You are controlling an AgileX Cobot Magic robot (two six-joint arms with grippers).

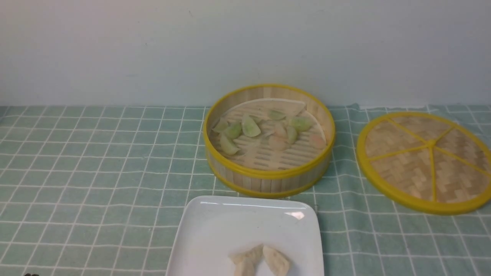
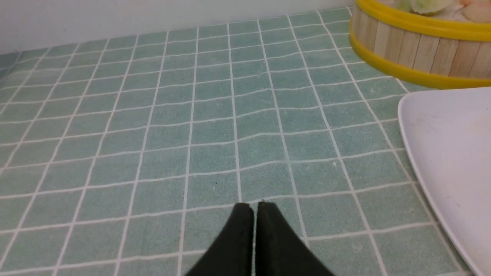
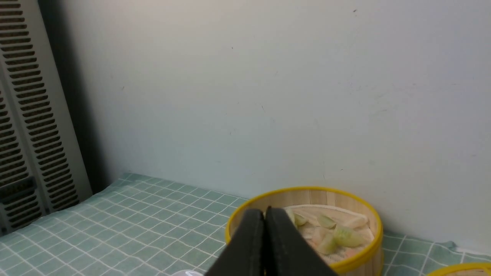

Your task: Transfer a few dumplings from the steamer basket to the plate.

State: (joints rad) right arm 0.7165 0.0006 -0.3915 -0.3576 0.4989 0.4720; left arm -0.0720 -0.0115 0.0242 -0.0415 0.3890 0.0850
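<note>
left gripper [image 2: 255,207]: fingers together, nothing between them, low over the green checked cloth [image 1: 96,172], lower centre of its wrist frame. plate [image 1: 215,230] at bottom centre of the front frame, three cream dumplings [image 1: 261,260] clustered on its near edge, touching one another. just behind it, steamer basket [image 1: 268,176] at centre, holding pale green dumplings [image 1: 251,128] and pinkish dumplings [image 1: 278,142]. woven lid [image 1: 425,161] flat at right, apart from basket. right gripper [image 3: 264,212]: fingers pressed together, empty, raised before the basket.
</note>
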